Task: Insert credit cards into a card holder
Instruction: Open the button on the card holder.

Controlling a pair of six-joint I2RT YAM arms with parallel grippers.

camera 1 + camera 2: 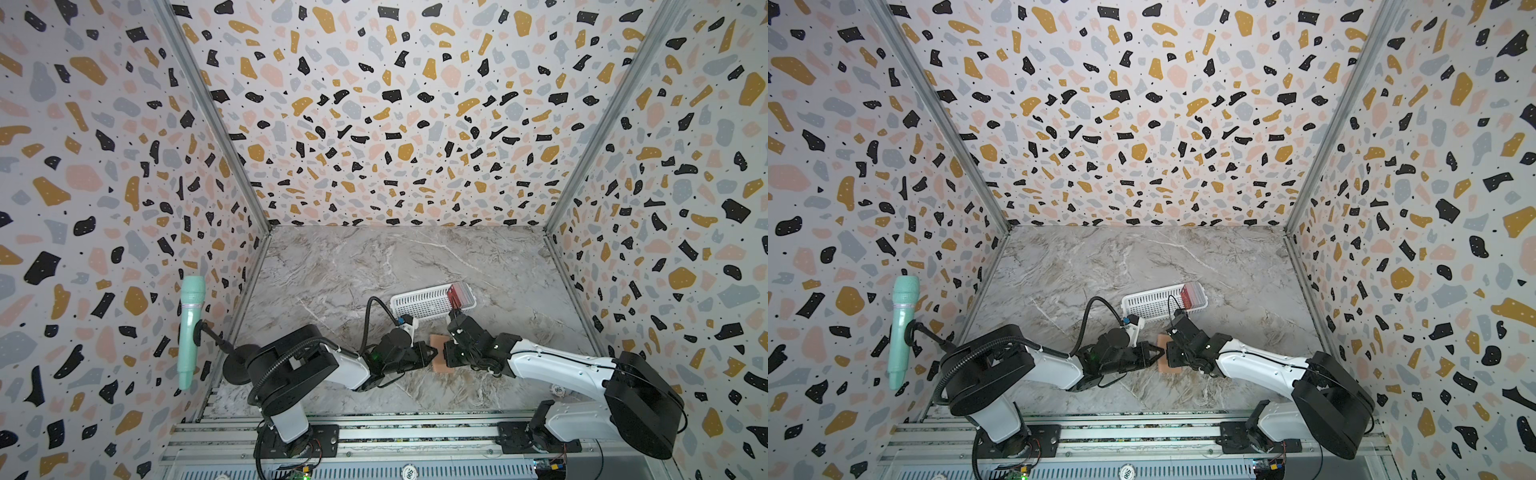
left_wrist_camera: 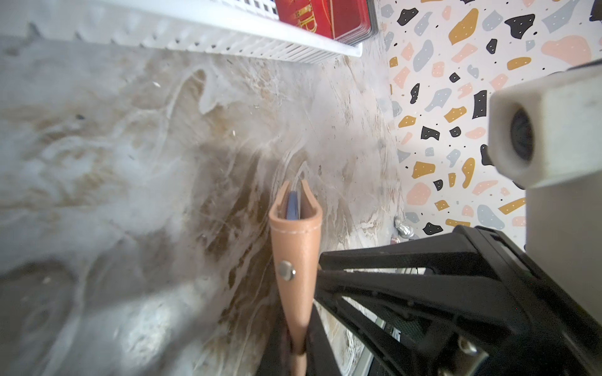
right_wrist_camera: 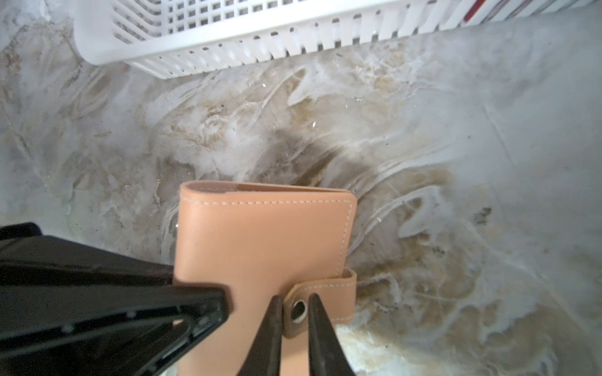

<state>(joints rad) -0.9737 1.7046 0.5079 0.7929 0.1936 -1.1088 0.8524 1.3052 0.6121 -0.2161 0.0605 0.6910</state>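
Credit cards (image 1: 460,293) sit in the far white basket (image 1: 419,305), none seemingly inserted. Left gripper (image 1: 434,353) clamps the closed card holder (image 3: 260,241); right gripper (image 3: 294,298) brackets its snap tab (image 3: 329,293), grip unclear.

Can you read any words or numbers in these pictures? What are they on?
"IP": gold letters, start cut off, on the top red credit card in the white basket.
"500", upside down, likely: round sticker on the front metal panel.
Card holder: no writing.

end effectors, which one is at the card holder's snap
The right end effector: its tips flank the snap on the card holder strap. The left end effector grips the opposite edge.
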